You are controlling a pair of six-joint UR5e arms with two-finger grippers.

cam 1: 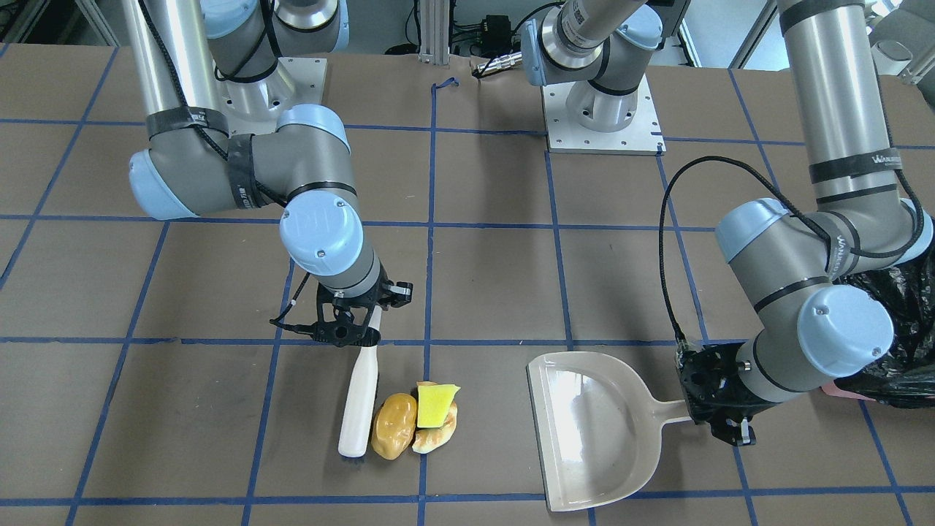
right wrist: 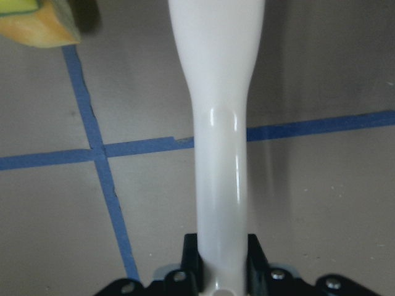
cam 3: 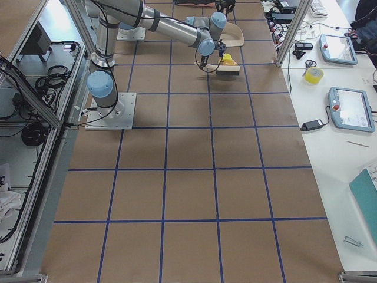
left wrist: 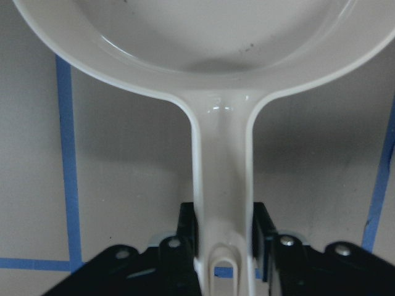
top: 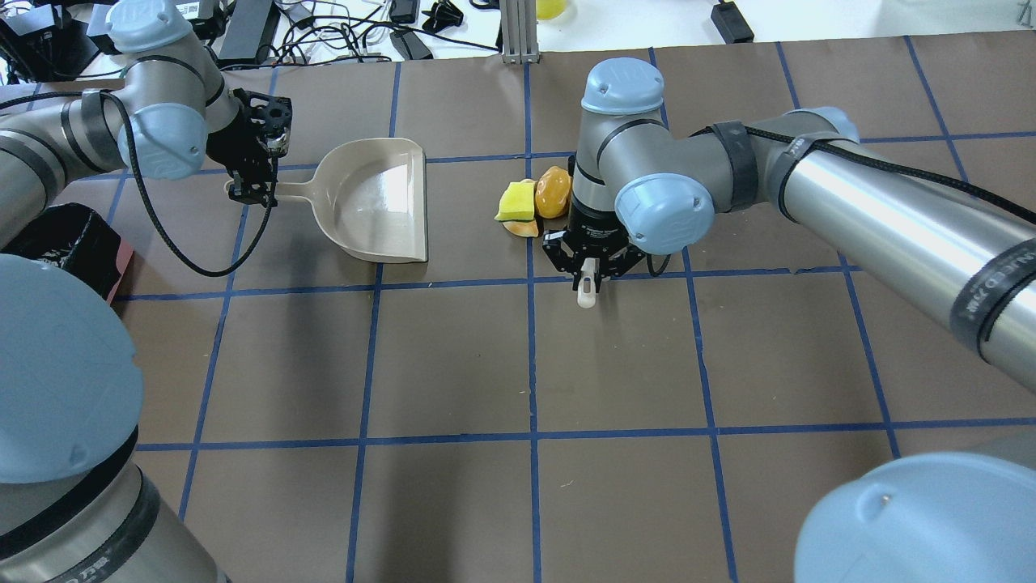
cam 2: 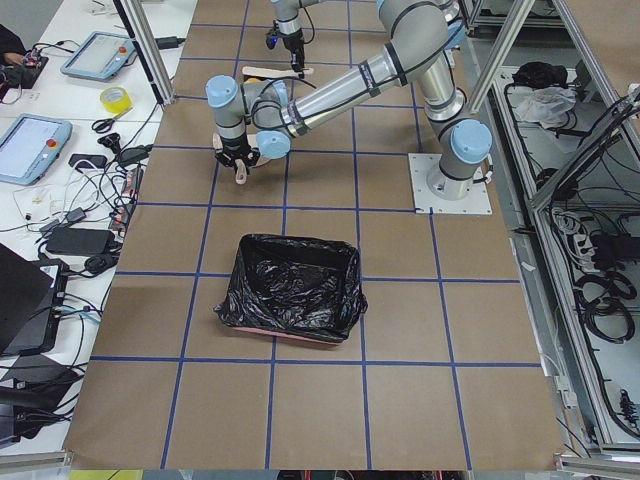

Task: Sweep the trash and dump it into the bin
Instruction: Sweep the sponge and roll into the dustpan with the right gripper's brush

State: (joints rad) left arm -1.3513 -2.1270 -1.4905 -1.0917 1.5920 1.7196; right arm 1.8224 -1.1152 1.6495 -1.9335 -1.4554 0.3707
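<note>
The trash lies in a small pile: a tan-orange potato-like lump (cam 1: 394, 425), a yellow sponge wedge (cam 1: 434, 405) and a beige crust (cam 1: 438, 436). The pile also shows in the overhead view (top: 534, 202). My right gripper (cam 1: 350, 329) is shut on the handle of a white brush (cam 1: 359, 405), whose head rests on the table right beside the lump, on the side away from the dustpan. My left gripper (cam 1: 712, 416) is shut on the handle of the cream dustpan (cam 1: 592, 431). The pan lies flat with its open mouth facing the pile, a gap apart. The black-bagged bin (cam 2: 290, 288) stands behind the left arm.
The bin's bag (cam 1: 902, 321) sits clear of my left arm's elbow, with its pink base (top: 121, 263) showing. The arm base plates (cam 1: 603, 117) stand at the robot's side of the table. Cables and devices (top: 324, 32) lie beyond the far table edge.
</note>
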